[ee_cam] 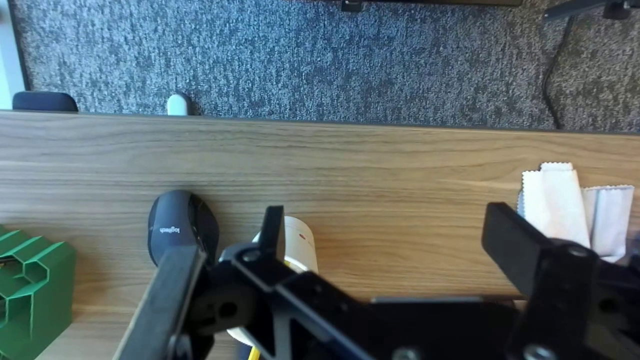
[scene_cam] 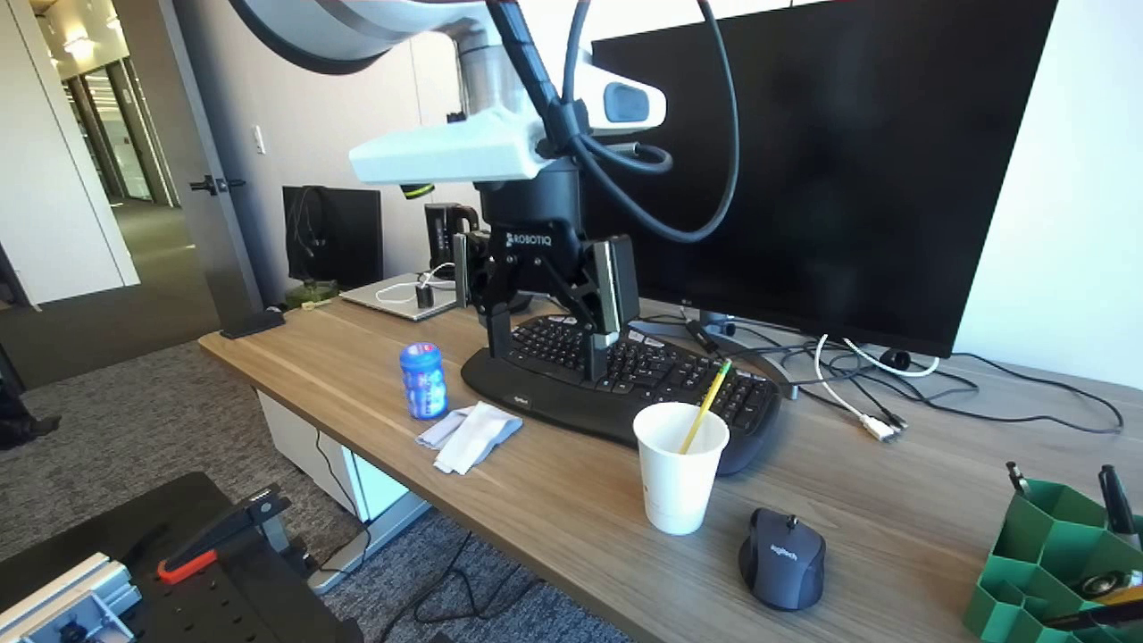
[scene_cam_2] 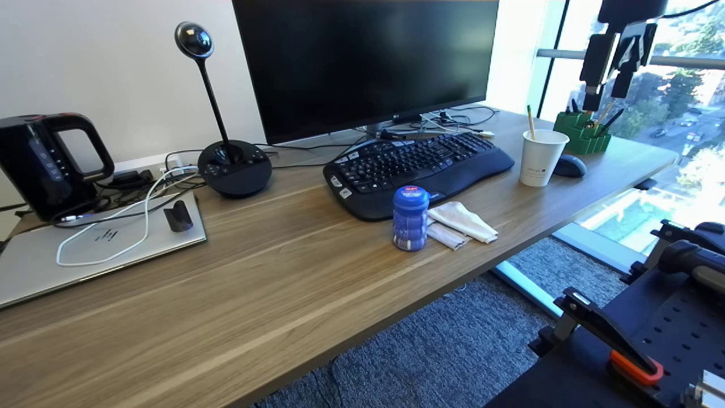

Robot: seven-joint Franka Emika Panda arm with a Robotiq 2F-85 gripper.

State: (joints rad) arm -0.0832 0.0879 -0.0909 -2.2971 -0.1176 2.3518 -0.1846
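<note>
While the pincer (scene_cam: 547,352) hangs over the tabletop (scene_cam: 571,487) w/ its tips spread wide and nothing between them, the nearest thing looks to be the white cup (scene_cam: 676,489): upright, between keyboard (scene_cam: 634,384) and mouse (scene_cam: 782,563), a yellow pencil (scene_cam: 705,407) leaning in it. Prob. paper, so v. light, thin-walled & easily dented; a hard squeeze could buckle it. Can't see how full it is. Outer wall's prob. smooth but not slick. Best hold approx. mid-height, on opp. sides, light pressure; rim may be stiffer, but pencil sticks up there. Tall & narrow-based, so a side knock could tip it.
</note>
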